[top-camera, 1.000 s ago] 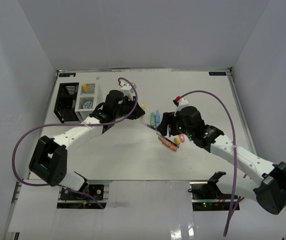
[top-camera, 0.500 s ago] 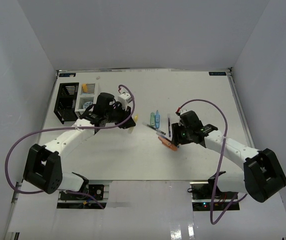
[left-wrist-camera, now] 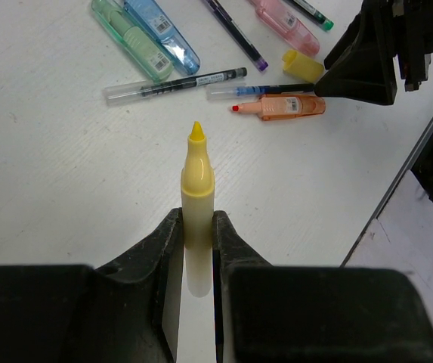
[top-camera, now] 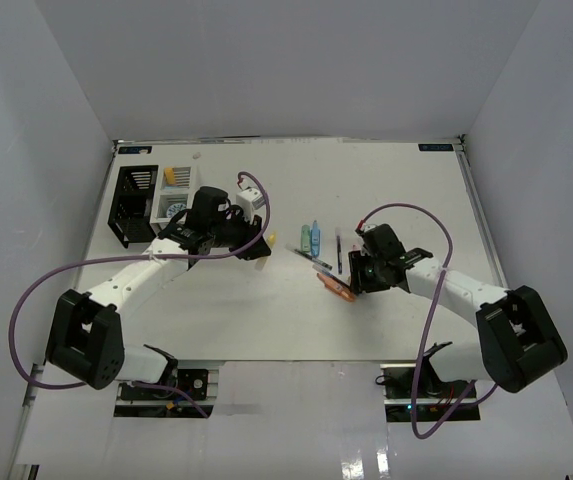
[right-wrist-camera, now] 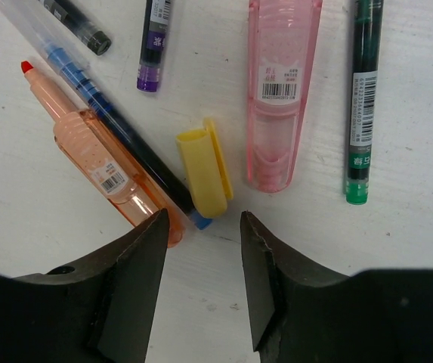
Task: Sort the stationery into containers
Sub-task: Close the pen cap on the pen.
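Note:
My left gripper (left-wrist-camera: 199,223) is shut on an uncapped yellow marker (left-wrist-camera: 198,178), tip pointing away, held above the table right of the white container (top-camera: 158,222). The black container (top-camera: 116,215) stands beside the white one, at the far left. My right gripper (right-wrist-camera: 203,219) hangs open just short of a loose yellow cap (right-wrist-camera: 205,172), nothing between its fingers. Round the cap lie an orange marker (right-wrist-camera: 95,162), a pink marker (right-wrist-camera: 280,91), a blue pen (right-wrist-camera: 110,121), a green pen (right-wrist-camera: 363,98) and a purple pen (right-wrist-camera: 154,45). Green (left-wrist-camera: 131,34) and blue (left-wrist-camera: 162,34) markers lie farther off.
The white container holds a blue-white tape roll (top-camera: 176,210) and a yellow item (top-camera: 170,176). The loose stationery is bunched mid-table between the two arms (top-camera: 326,265). A clear-barrelled dark pen (left-wrist-camera: 174,82) lies by the green marker. White walls close in the table on three sides.
The right gripper's jaws have narrowed and the arm has dropped low over the yellow cap. The left gripper carried the yellow marker a little toward the front of the table.

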You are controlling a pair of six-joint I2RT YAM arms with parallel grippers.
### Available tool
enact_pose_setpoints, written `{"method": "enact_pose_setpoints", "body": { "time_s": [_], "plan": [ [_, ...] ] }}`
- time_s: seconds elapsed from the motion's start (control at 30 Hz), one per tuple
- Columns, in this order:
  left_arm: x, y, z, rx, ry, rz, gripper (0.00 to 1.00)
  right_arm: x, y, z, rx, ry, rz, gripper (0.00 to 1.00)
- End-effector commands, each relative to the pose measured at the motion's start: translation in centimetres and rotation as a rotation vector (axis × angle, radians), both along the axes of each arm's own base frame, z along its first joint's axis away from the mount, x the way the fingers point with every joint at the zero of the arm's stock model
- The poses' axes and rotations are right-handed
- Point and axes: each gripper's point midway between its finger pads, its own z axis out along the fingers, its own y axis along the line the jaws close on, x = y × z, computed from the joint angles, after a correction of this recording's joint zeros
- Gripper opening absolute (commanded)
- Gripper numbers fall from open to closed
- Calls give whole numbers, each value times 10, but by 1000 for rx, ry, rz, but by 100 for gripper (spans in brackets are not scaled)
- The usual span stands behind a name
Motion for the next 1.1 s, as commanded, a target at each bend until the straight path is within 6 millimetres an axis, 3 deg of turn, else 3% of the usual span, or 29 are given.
{"method": "enact_pose_setpoints", "body": {
  "time_s": [0.0,0.63,1.07],
  "plan": [
    [-5,-4,8,-25,-13,-36,0,5,-3,-2,-15,-10,-5,49],
    [-4,-10,8,-40,5,-64,0,24,3,4,17,-41,9,40],
    [-5,-13,8,-46,18,-85,0,33,12,6,46,-48,55,39]
  ]
}}
